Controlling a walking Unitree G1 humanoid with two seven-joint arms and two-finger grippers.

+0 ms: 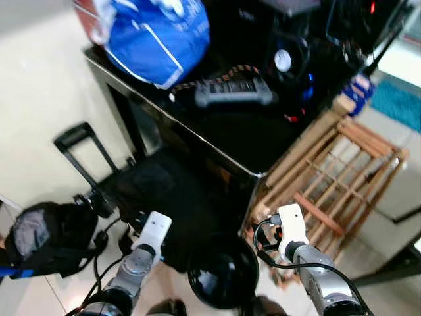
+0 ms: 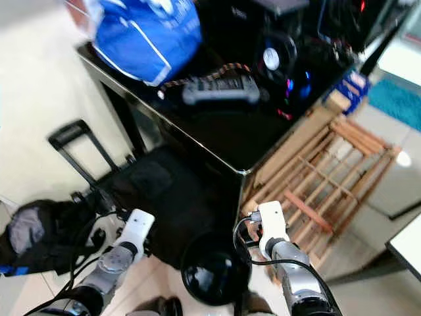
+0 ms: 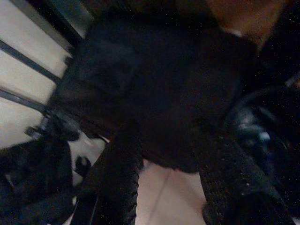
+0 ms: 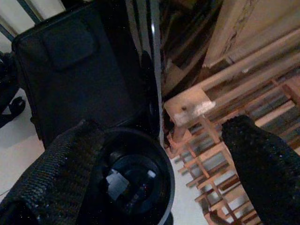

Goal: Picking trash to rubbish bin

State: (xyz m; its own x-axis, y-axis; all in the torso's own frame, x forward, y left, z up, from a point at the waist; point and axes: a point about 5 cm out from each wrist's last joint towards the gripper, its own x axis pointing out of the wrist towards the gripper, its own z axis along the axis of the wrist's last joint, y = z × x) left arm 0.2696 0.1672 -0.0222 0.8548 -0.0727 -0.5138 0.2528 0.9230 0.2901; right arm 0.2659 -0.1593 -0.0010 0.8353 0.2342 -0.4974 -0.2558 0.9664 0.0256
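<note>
**Both grippers held open on either side of a round black bin on a pale tiled floor**

The right gripper (image 4: 159, 154) has its two black fingers (image 4: 262, 164) spread wide with nothing between them. In the right wrist view, the round black plastic rubbish bin (image 4: 161, 185) sits between the fingers at lower centre, with a few small pale scraps of trash (image 4: 115, 180) lying inside at the bottom. The left gripper (image 3: 171, 178) is likewise open and empty, its fingers (image 3: 117, 183) framing a black soft-sided suitcase (image 3: 154, 89).

In the left eye view the bin stands at bottom centre, between the two silver arms. Just to its right, a slatted wooden rack (image 1: 342, 191) leans on the floor. The suitcase stands upright behind the bin, its pull handle (image 1: 82, 141) raised at centre left. A dark backpack (image 1: 46, 237) lies at lower left. Above, a glossy black table (image 1: 217, 141) carries a blue plastic bag (image 1: 154, 36) at upper left, a dark grey handled device (image 1: 233, 92) and tangled electronics. The floor (image 1: 39, 99) is cream tile; a teal mat (image 1: 398, 105) shows at the right edge.
</note>
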